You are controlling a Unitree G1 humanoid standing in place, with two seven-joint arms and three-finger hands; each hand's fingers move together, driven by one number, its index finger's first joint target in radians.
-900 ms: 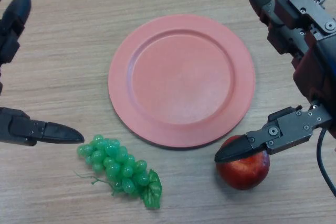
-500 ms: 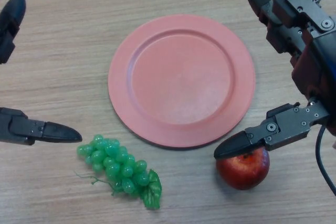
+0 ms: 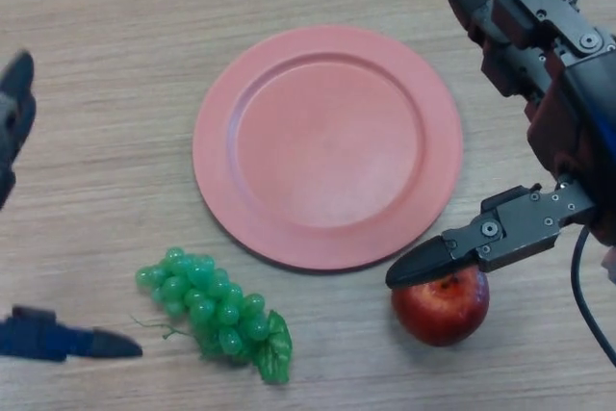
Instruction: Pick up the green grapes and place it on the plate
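Observation:
A bunch of green grapes (image 3: 214,313) with a leaf lies on the wooden table, just below the lower left rim of the empty pink plate (image 3: 327,146). My left hand (image 3: 58,340) shows at the left edge, open: its thumb points right at the grapes from a short gap, and its fingers sit higher at the edge. My right hand (image 3: 539,93) hangs open to the right of the plate, its thumb stretched over the top of a red apple.
The red apple (image 3: 441,304) rests on the table below the plate's lower right rim, partly under my right thumb. Bare wooden table (image 3: 115,36) surrounds the plate.
My left hand has dropped toward the near edge; its thumb is now level with the grapes instead of above them. The right hand has barely shifted.

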